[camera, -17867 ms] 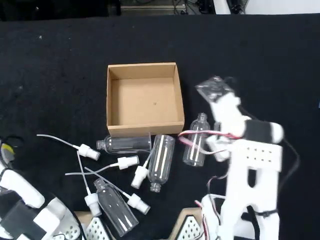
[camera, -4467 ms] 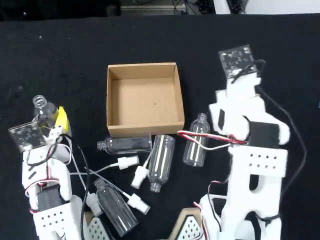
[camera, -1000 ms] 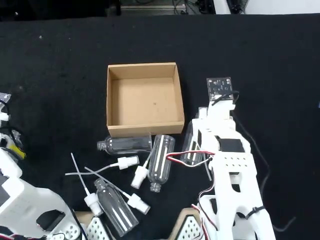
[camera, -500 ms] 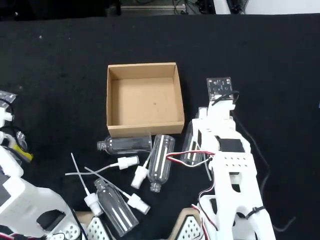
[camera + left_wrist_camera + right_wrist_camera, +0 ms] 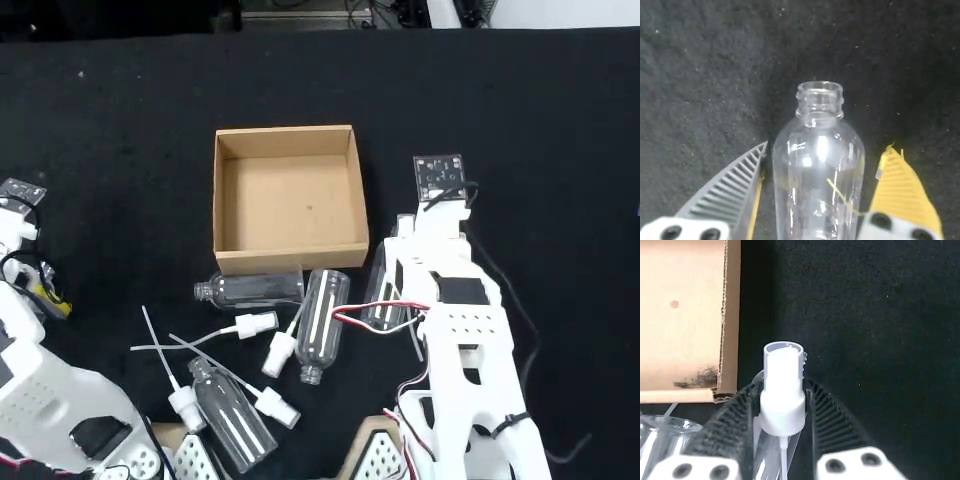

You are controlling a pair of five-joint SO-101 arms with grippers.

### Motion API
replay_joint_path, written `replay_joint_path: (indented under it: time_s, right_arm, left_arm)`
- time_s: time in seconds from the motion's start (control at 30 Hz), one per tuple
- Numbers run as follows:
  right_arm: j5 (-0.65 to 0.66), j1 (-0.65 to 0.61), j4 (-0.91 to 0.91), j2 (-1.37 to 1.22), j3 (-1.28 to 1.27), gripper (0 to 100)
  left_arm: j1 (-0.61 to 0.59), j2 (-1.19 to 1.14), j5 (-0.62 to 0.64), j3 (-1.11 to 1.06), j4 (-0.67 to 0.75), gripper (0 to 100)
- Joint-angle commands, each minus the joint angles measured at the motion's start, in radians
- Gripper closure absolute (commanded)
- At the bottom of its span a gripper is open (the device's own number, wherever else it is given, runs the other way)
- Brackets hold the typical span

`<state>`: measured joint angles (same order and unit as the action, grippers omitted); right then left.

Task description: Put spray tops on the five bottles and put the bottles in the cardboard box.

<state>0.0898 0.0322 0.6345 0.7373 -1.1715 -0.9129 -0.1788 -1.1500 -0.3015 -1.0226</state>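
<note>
L gripper [image 5: 827,147] is far left of the brown cardboard box [image 5: 290,258], well apart from it. It is wide open around a clear plastic bottle [image 5: 817,170], w/ a grey ribbed finger [image 5: 735,192] on one side of the body and a yellow finger [image 5: 902,192] on the other. The threaded mouth of this bottle is open and points away from the wrist.

Next, on the black cloth bench [image 5: 520,100], on the arm side of the box, lie 3 more clear bottles w/ open mouths. First bottle [image 5: 250,289] lies along the box front wall, just beside it or touching, I cannot tell which. Second bottle [image 5: 322,318] lies near the front-right corner of the box, mouth pointing away from the box. Third bottle [image 5: 232,415] is farther from the box on the same side. Loose white spray tops [image 5: 255,324] w/ thin dip tubes, 4 in all, lie among these bottles, apart from the box. The box itself stands w/ its top open.

R gripper [image 5: 781,390] is just beside the front-right corner of the box. Its 2 black ribbed fingers [image 5: 832,425] hold a white plastic spray top [image 5: 783,371] by the collar, the gap narrow. Under it lies a fifth clear bottle [image 5: 375,290], just right of that box corner. If top and bottle touch, I cannot tell.
</note>
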Motion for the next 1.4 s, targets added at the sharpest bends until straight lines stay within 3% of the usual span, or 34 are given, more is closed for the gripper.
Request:
replay_joint_path:
  time_s: [0.0, 0.13, 0.37, 0.7, 0.9, 1.1, 1.37]
  right_arm:
    - [0.000, -0.006, -0.018, 0.045, 0.005, 98.8]
    - [0.000, -0.006, -0.018, 0.045, 0.005, 98.8]
    - [0.000, -0.006, -0.018, 0.045, 0.005, 98.8]
    - [0.000, -0.006, -0.017, 0.045, 0.005, 98.8]
    - [0.000, -0.006, -0.017, 0.045, 0.005, 98.8]
    - [0.000, -0.006, -0.017, 0.045, 0.005, 98.8]
    - [0.000, 0.032, -0.021, 0.045, 0.005, 98.8]
  left_arm:
    - [0.005, 0.028, -0.018, 0.065, 0.015, 68]
    - [0.005, 0.025, -0.101, 0.065, 0.015, 68]
    - [0.007, 0.025, -0.115, 0.062, 0.011, 70]
    - [0.013, 0.028, -0.123, 0.067, -0.064, 97]
    - [0.008, 0.020, -0.121, 0.097, -0.081, 92]
    - [-0.005, 0.020, -0.130, 0.096, -0.081, 72]
    - [-0.059, 0.025, -0.239, 0.108, -0.086, 74]
